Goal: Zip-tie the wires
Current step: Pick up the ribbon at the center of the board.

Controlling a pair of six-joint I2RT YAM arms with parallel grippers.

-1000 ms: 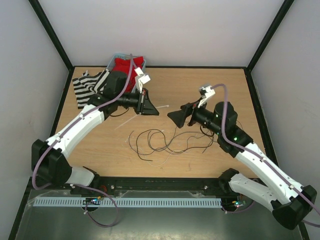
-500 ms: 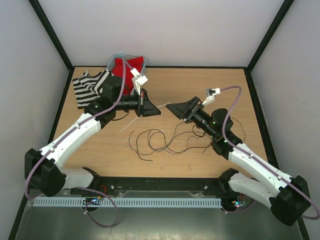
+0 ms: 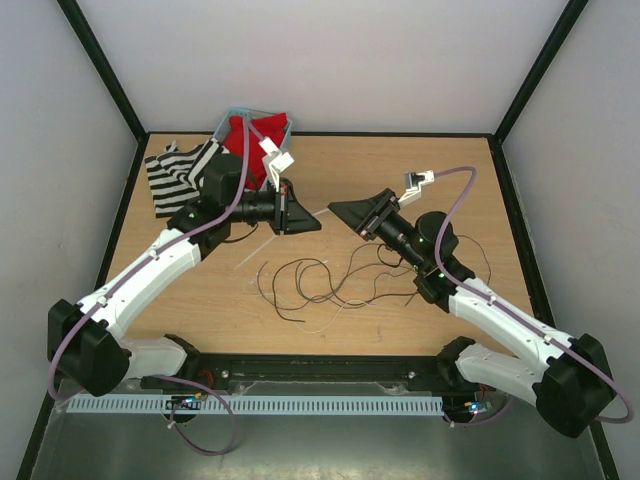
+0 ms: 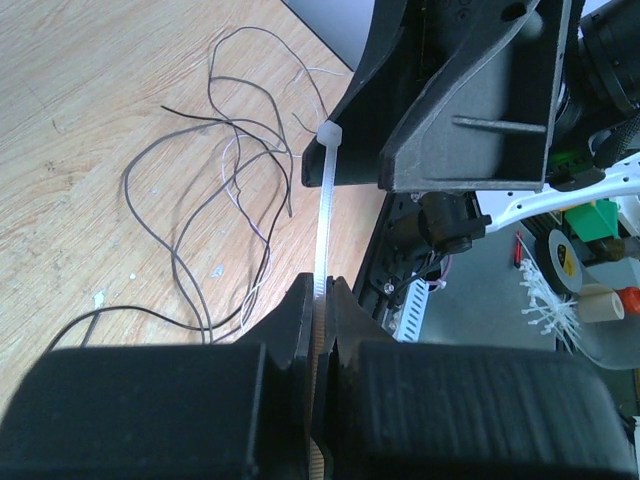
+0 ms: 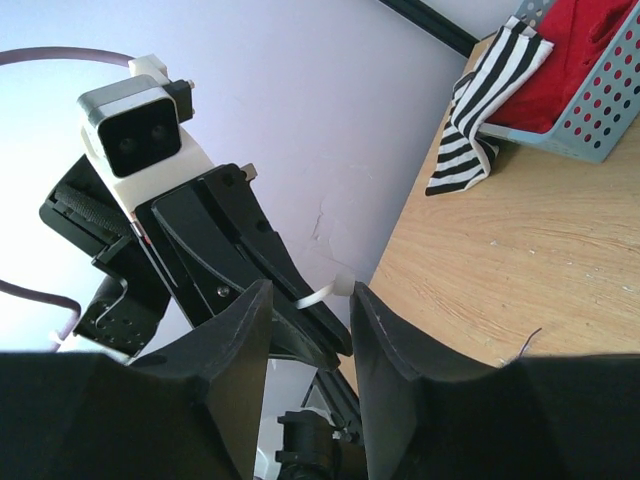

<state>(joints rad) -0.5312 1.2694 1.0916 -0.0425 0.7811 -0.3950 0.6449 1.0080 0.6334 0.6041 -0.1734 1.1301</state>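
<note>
On the near middle of the table (image 3: 430,170): the wires (image 3: 318,283) lie in loose, open loops. They are unbundled, and nothing encircles them yet.
Wires, risk: the loops look wide and springy. A strap passed round them could catch only some strands, and a dragged strand could pull the others apart.
Left gripper (image 3: 310,224): it is clamped narrow on the tail of the zip tie (image 4: 320,215), above the table and just beyond the wires. The strap stands out of its jaws toward the other arm.
Left gripper, risk: the strap looks thin and slick. A tug from the far end could draw it through the jaws or twist it.
Right gripper (image 5: 310,292): its jaws stand partway apart, one on each side of the tie's head. The pictures do not show them pressing on it.
Right gripper, risk: the head is small. Jaws that meet slightly off line could flick it aside and close on nothing, or kink the strap.
Gap between the two grippers: the fingertips are very near each other, so a small overshoot could knock them together and jar the tie loose.
Tie versus wires: the tie is held clear of the wires. If it were looped where it is, it would close with no strand inside.
Far left corner: a basket (image 5: 590,115) holds red cloth (image 3: 250,130), with a striped cloth (image 3: 175,175) beside it. The left arm passes close by, and a wide swing could snag the cloth.
</note>
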